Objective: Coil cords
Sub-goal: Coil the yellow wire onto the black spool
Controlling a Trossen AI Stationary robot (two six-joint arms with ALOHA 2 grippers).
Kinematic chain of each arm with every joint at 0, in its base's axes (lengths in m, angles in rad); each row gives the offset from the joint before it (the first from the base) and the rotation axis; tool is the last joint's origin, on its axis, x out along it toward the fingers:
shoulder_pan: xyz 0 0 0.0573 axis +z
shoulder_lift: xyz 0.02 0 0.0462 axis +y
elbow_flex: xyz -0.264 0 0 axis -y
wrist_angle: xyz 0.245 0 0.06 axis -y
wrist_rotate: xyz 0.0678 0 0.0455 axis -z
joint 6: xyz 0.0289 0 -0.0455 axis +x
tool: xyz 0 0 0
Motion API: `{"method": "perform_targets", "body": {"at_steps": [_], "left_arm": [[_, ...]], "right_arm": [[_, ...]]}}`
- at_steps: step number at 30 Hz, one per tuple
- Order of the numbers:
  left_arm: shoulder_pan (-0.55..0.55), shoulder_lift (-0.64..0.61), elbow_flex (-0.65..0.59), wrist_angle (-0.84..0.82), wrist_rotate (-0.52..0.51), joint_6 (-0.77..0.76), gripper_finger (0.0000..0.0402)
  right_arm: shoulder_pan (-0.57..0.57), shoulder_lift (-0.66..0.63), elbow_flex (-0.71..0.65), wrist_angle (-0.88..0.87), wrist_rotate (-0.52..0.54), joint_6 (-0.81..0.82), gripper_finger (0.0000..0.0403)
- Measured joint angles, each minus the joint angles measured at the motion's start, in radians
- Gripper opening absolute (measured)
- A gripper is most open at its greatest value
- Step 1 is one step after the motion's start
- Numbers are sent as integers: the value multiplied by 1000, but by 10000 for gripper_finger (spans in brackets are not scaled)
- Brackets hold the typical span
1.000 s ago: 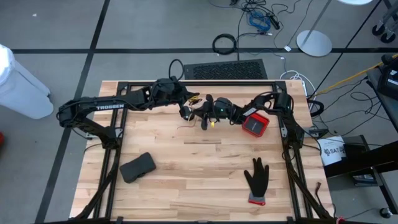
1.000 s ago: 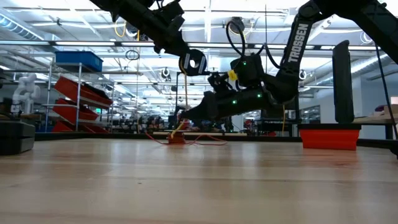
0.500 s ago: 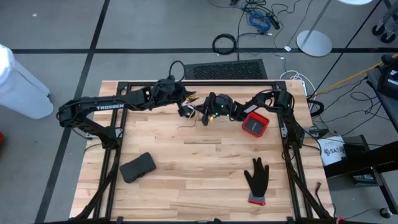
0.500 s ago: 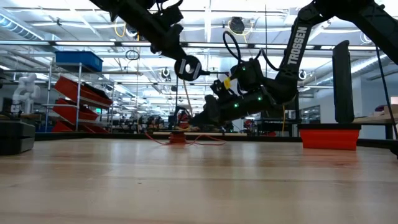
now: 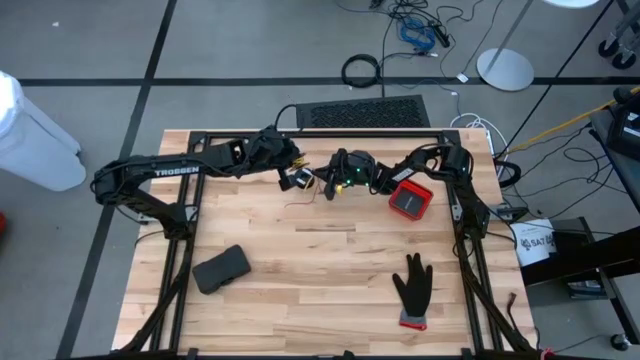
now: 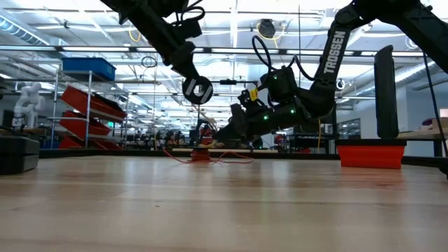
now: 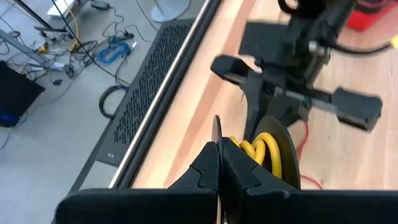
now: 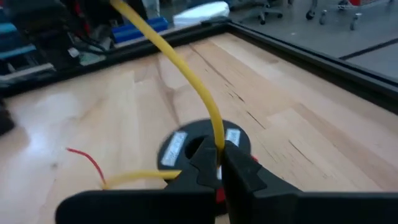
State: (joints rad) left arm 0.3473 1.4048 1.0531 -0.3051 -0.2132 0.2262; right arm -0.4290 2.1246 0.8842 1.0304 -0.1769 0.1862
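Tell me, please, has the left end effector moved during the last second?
Yes. In the low view, the left end effector has dropped lower and shifted left, away from the red bin.

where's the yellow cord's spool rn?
High view: the black spool is held off the table near the far edge, in the left end effector, just left of the right end effector.

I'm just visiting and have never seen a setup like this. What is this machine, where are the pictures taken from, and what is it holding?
It is a robot with two dark arms at a wooden table. One picture looks down from above, one looks level across the tabletop, and two come from cameras on the wrists. At the far side, the left gripper is shut on a black spool wound with yellow cord. The right gripper is shut on the same yellow cord. Also on the table: a red box, a black glove and a dark pad.
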Motion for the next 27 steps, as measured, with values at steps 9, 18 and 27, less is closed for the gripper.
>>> {"method": "perform_targets", "body": {"at_steps": [9,18,27], "left_arm": [[0,0,-1,-49,7,0,0],[0,27,-37,-35,-100,8,0],[-1,62,-44,106,-130,16,0]], "right_arm": [[-2,-71,-1,25,-59,65,0],[39,-179,0,-22,-84,54,0],[93,-214,0,-38,-6,12,1]]}}
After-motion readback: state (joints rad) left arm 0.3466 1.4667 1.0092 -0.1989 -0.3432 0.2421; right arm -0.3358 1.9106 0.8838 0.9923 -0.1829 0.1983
